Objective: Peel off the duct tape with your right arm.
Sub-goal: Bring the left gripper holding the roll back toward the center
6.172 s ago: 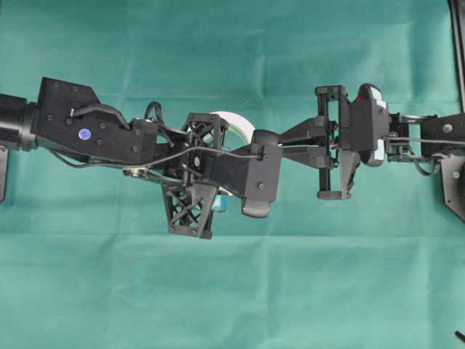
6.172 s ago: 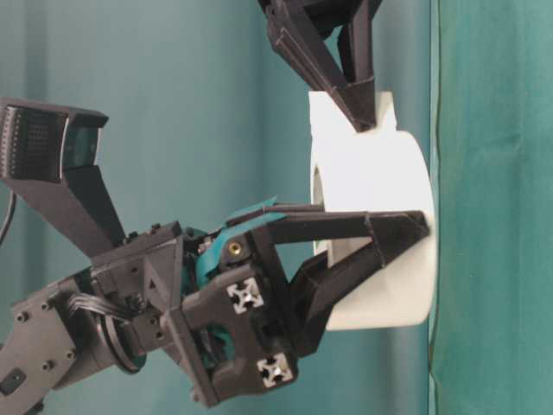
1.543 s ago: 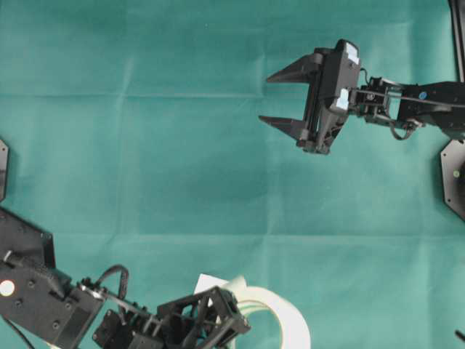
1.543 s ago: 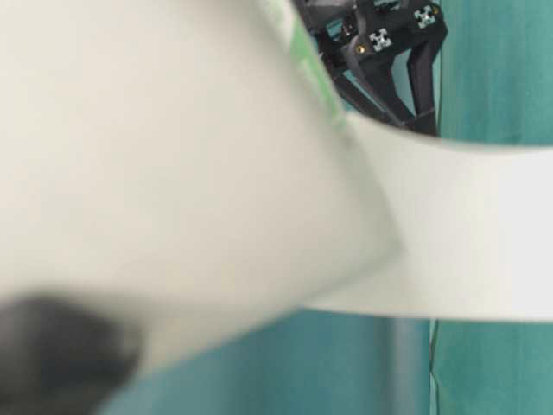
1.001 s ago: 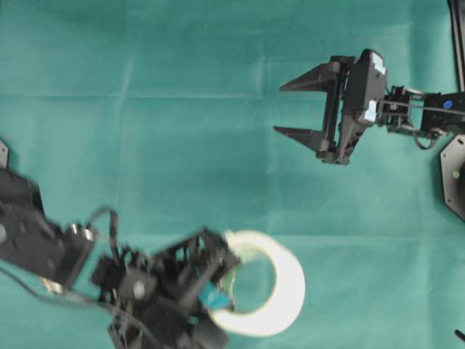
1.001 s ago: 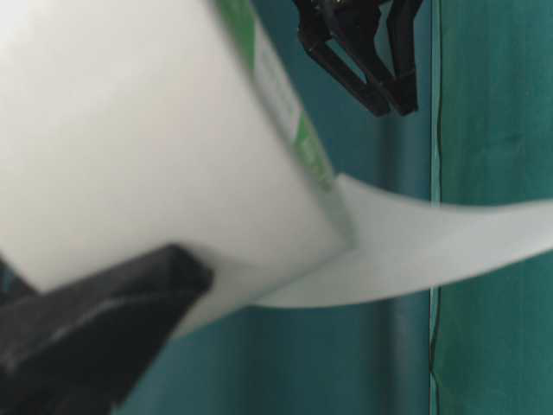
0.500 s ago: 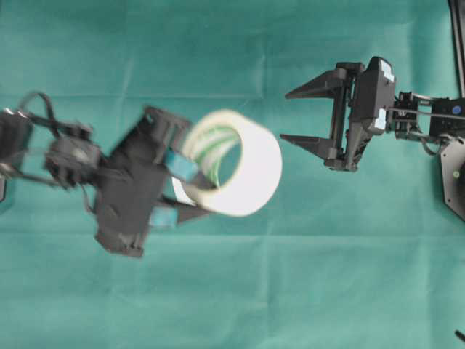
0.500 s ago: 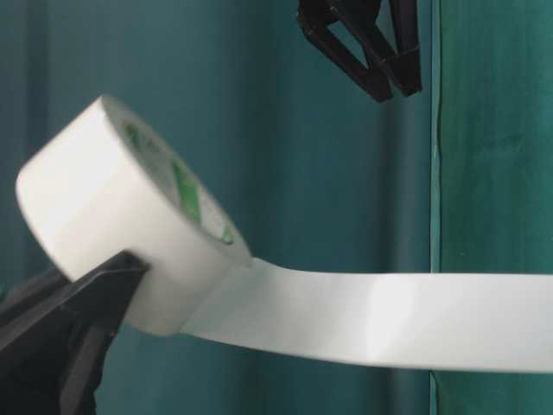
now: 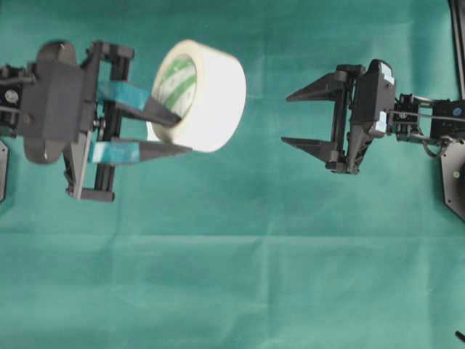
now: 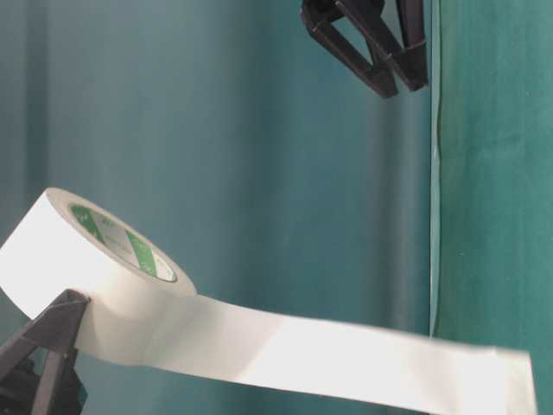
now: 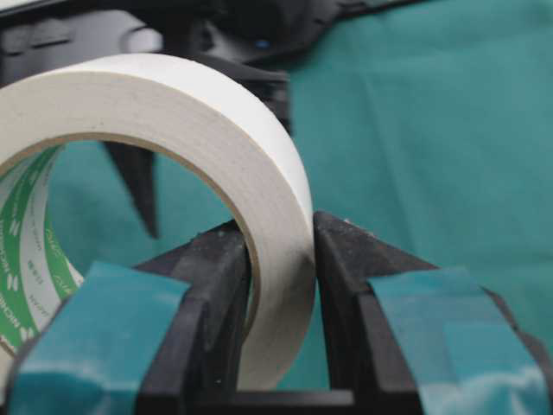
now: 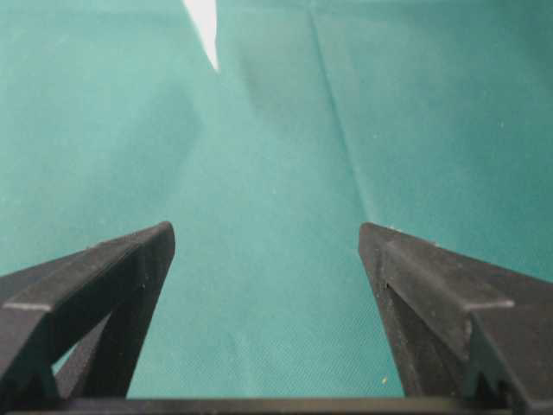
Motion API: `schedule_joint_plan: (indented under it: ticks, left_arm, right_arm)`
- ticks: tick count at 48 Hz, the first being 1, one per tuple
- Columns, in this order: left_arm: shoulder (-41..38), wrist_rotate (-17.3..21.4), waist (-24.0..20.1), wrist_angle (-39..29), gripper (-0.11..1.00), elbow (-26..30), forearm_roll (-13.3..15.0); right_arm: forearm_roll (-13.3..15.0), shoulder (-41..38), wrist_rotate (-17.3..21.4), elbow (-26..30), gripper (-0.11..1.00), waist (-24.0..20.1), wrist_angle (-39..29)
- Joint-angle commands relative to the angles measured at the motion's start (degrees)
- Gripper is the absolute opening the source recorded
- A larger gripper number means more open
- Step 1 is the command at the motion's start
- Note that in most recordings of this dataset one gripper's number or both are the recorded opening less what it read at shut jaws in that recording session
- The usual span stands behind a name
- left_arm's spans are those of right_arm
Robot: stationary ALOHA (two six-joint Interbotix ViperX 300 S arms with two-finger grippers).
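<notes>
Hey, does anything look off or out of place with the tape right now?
Yes. A long strip hangs loose from the duct tape, peeled off but held by nothing. The left gripper clamps the roll's wall, while the right gripper is open and empty, apart from it.

a creased green cloth [image 9: 240, 276] covers the whole work surface.

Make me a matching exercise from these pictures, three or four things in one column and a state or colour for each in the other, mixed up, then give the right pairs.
Things:
1. left gripper
2. right gripper
3. duct tape
4. table cloth

States:
A. jaws spread wide, nothing between them
B. green, lying flat under both arms
C. white roll with a strip peeled loose
D. teal-patched fingers clamped on the roll's wall

Pairs: 1-D, 2-A, 3-C, 4-B
</notes>
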State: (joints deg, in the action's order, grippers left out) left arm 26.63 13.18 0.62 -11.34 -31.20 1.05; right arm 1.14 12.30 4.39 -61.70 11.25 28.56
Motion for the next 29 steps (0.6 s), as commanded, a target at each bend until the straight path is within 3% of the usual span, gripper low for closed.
schedule_joint_plan:
  ticks: [1,29]
  left_arm:
    - [1.1,0.1,-0.9,0.8,0.20,1.0,-0.1]
    - [-4.6,0.0,-2.6,2.3,0.20,1.1,-0.1]
  right_arm:
    - [-0.2,1.0,0.1,0.1,0.63,-0.2,0.4]
    - [-0.2,1.0,1.3,-0.4,0.63,-0.8,0.5]
